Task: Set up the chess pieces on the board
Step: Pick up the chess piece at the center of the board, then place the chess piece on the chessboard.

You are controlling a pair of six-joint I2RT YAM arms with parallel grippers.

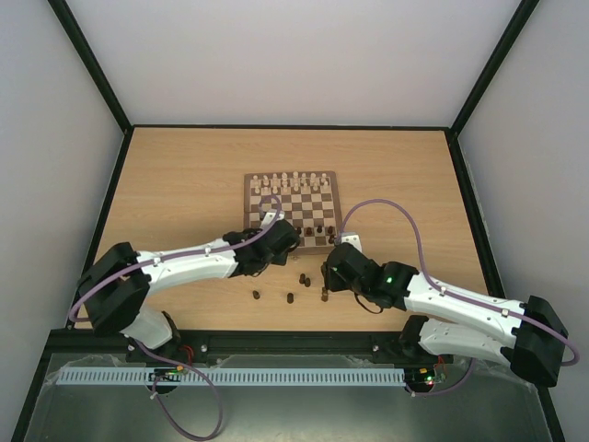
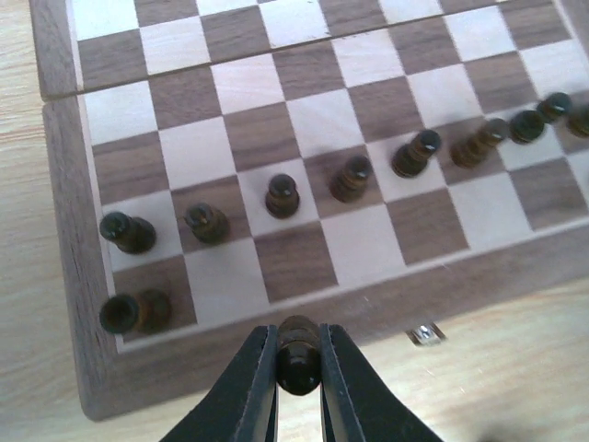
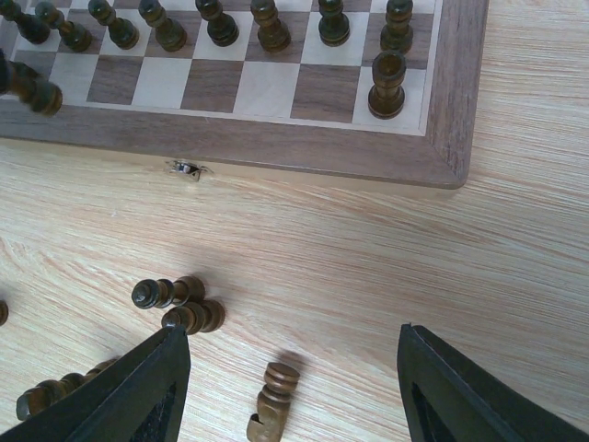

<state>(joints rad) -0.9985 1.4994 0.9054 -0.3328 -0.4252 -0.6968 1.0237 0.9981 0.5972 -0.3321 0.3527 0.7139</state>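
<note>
The board (image 1: 250,198) lies mid-table, with cream chessmen on its far rows and dark chess pieces (image 2: 282,195) in a row near its front edge. My left gripper (image 2: 299,345) is shut on one dark chess piece (image 2: 299,361), held over the board's near border (image 2: 184,368). A dark piece (image 2: 135,313) stands on the corner square to its left. My right gripper (image 3: 290,336) hangs open above the table in front of the board, over a dark knight (image 3: 273,398) lying on its side. Two more pieces (image 3: 175,304) stand by its left finger (image 3: 138,387).
Loose dark pieces (image 1: 257,296) lie scattered on the table between the board and the arm bases. A small metal clasp (image 3: 187,168) juts from the board's front edge. A dark rook (image 3: 387,85) stands on the board's near right corner.
</note>
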